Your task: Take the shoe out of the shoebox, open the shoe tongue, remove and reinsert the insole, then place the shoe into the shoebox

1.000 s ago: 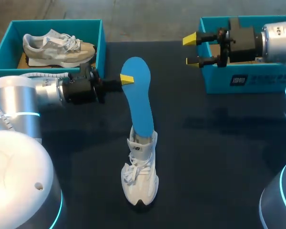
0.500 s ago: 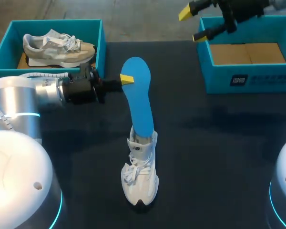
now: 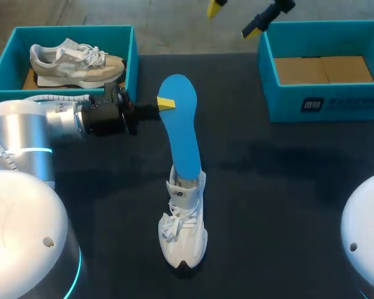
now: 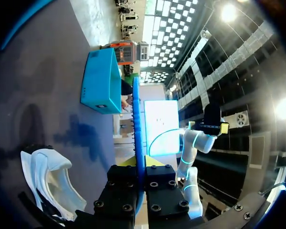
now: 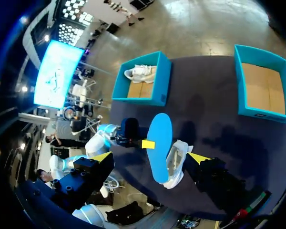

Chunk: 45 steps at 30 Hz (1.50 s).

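A white shoe (image 3: 182,227) stands sole-down on the dark table, and a blue insole (image 3: 182,134) rises upright out of its opening. My left gripper (image 3: 167,103) is shut on the insole's upper part from the left. In the left wrist view the insole (image 4: 138,129) shows edge-on between the fingers, with the white shoe (image 4: 50,174) below. My right gripper (image 3: 232,18) hangs open and empty high over the table's far edge. From there its own view looks down on the insole (image 5: 160,143) and shoe (image 5: 178,161) between its yellow fingertips (image 5: 101,156).
A teal shoebox (image 3: 132,59) at the far left holds a beige shoe (image 3: 75,59). A second teal shoebox (image 3: 318,104) at the far right has only its cardboard floor inside. Bare dark tabletop lies around the white shoe.
My right arm has lifted up and back from above the right shoebox, and only its fingertips still show. The left gripper, insole and shoe have not moved.
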{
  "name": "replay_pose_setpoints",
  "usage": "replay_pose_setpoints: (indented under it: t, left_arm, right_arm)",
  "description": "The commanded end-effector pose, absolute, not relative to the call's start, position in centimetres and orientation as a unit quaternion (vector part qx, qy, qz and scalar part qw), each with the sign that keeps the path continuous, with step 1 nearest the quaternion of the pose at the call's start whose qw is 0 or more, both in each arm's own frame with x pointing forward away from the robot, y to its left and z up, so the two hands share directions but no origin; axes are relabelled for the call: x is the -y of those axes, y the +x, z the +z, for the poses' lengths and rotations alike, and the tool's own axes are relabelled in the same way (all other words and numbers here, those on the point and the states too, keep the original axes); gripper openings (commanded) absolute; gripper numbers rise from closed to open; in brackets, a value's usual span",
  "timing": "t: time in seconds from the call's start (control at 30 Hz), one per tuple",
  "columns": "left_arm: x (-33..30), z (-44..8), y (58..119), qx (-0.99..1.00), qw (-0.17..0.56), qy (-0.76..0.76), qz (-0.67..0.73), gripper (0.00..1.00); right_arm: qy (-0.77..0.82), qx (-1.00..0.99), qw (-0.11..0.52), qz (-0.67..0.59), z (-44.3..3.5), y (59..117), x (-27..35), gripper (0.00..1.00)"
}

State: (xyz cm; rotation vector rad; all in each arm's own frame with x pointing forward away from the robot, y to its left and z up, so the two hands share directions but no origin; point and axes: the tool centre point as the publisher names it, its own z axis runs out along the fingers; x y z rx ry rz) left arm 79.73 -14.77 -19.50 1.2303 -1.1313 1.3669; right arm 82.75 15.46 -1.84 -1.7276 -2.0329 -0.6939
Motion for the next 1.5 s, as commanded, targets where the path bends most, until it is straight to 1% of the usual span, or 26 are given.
replay_pose_setpoints:
  t: [0.03, 0.23, 0.47, 0.7, 1.03, 1.17, 1.5]
  left_arm:
    - [14.7, -19.5, 79.7, 0.462, 0.471, 0.503, 0.557, 0.00]
    - [14.7, -19.5, 79.7, 0.462, 0.471, 0.503, 0.557, 0.00]
    - [14.7, -19.5, 79.7, 0.462, 0.471, 0.503, 0.557, 0.00]
    - [14.7, -19.5, 79.7, 0.462, 0.471, 0.503, 0.557, 0.00]
    - [14.7, -19.5, 79.7, 0.462, 0.471, 0.503, 0.557, 0.00]
    - [14.7, -19.5, 79.7, 0.462, 0.471, 0.503, 0.557, 0.00]
    - [14.7, -19.5, 79.7, 0.462, 0.471, 0.503, 0.557, 0.00]
  right_arm:
    - [-0.661, 0.747, 0.013, -0.072, -1.4, 83.1, -17.8, 1.00]
    - [-0.670, 0.741, -0.013, -0.040, -1.5, 82.7, -20.6, 1.00]
    - [-0.668, 0.743, -0.023, -0.016, -2.5, 81.9, -23.8, 1.00]
    - [-0.684, 0.728, -0.041, 0.000, -3.2, 80.5, -25.5, 1.00]
    - [-0.693, 0.719, -0.046, -0.006, -3.7, 79.0, -27.7, 1.00]
    - [-0.696, 0.717, -0.027, -0.040, -3.9, 78.6, -27.9, 1.00]
    - [-0.693, 0.707, 0.045, -0.134, -4.5, 78.2, -27.0, 1.00]
